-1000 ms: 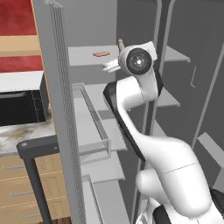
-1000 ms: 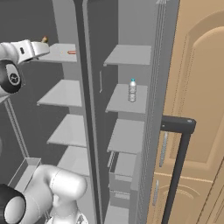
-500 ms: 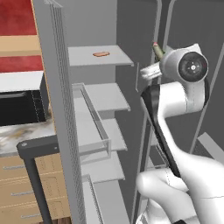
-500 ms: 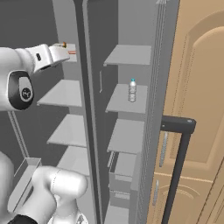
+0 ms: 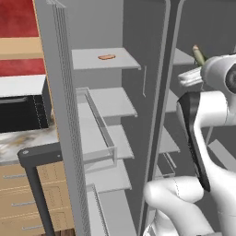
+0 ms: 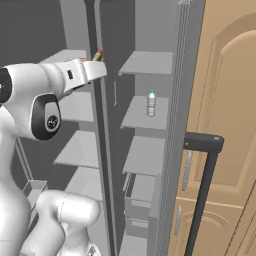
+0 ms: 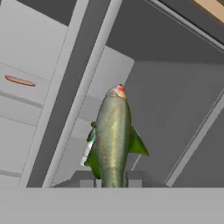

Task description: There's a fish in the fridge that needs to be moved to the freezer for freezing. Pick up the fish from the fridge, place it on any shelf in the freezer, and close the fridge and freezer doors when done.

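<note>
My gripper [image 7: 111, 180] is shut on the fish [image 7: 113, 135], a slender green-yellow body that sticks out past the fingers [image 7: 133, 178]. In the left base view the fish [image 5: 198, 55] points up from the gripper [image 5: 198, 65], just right of the divider between the compartments, in front of the freezer [image 5: 184, 138]. The right base view has the fish [image 6: 97, 55] and gripper [image 6: 94, 61] at top-shelf height by that divider. The fridge [image 5: 106, 101] stands open on the left, with its door [image 5: 62, 115] edge-on. The freezer door [image 6: 186, 100] is open too. A freezer shelf [image 6: 147, 62] lies just beyond the fish.
A flat orange-pink piece [image 5: 106, 57] lies on the fridge's top shelf. A clear bottle [image 6: 151, 104] stands on the second freezer shelf. Dark bar handles [image 5: 37, 184] [image 6: 200, 190] jut out low on both doors. A tan cabinet door [image 6: 230, 125] is at the right.
The arm has swung right with the fish, from in front of the fridge's top shelf, past the divider, to the freezer side. The gripper has stayed shut.
</note>
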### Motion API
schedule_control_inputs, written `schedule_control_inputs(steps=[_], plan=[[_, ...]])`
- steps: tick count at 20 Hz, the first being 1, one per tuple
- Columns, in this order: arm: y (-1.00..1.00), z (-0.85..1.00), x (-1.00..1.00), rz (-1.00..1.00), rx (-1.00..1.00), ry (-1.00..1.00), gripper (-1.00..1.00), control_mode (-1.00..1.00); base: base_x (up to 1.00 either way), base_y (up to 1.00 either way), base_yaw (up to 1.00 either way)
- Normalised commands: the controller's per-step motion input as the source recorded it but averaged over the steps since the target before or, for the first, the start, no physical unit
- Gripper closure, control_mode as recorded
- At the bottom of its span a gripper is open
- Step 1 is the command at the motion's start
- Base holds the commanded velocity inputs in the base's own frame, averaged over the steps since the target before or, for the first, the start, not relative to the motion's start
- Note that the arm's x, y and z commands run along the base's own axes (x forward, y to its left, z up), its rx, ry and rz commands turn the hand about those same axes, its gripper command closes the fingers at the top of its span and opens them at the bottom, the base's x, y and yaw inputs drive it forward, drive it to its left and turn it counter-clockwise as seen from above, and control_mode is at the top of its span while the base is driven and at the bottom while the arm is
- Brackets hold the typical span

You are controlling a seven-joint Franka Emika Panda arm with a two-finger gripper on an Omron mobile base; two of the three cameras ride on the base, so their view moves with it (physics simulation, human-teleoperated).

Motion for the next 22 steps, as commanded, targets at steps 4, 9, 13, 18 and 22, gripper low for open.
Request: schedule_control_inputs(steps=[4,9,13,18,22], plan=[[-0.32,0.06,0.05,-0.07,0.04,-0.07,1.00,-1.00,0.00,0.00,0.00],[-0.11,0.01,0.38,0.02,0.01,0.04,1.00,-1.00,0.00,0.00,0.00],[-0.29,0.00,0.27,0.10,0.00,0.11,1.00,-1.00,0.00,0.00,0.00],[-0.17,0.00,0.31,0.13,0.00,0.10,1.00,-1.00,0.00,0.00,0.00],[-0.02,-0.04,0.44,0.08,0.00,0.00,1.00,-1.00,0.00,0.00,0.00]])
